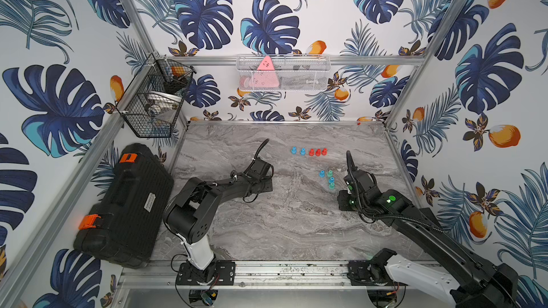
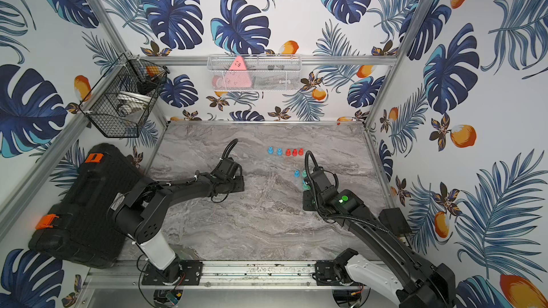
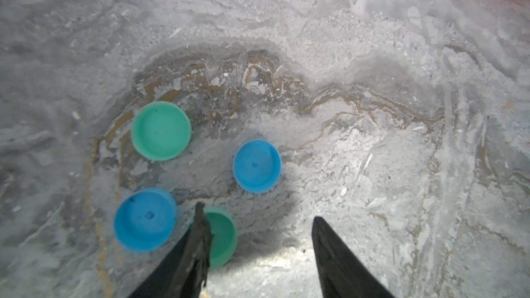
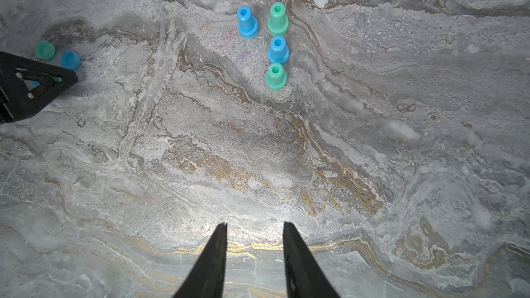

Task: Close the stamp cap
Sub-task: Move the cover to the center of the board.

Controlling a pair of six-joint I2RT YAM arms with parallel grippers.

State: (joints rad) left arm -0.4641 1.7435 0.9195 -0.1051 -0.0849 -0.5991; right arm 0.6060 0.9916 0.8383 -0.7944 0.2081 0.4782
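Marble tabletop (image 1: 281, 232) — caps (image 3: 256, 166) crowd left pincer (image 3: 258, 213), right pincer (image 4: 255, 226) over bare marble

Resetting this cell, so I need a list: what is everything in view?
table: one, grey marble, centre
caps: four, two green two blue, beneath left claw
near stamps: four, two blue two green, upright cluster right of centre
far stamps: five, two blue three red, row farther back
case: one, black with orange latches, left of table
wire basket: one, black, left wall
mesh basket: one, white, back wall, holding pink triangle
left claw: one, black, open above caps
right claw: one, black, open over bare table
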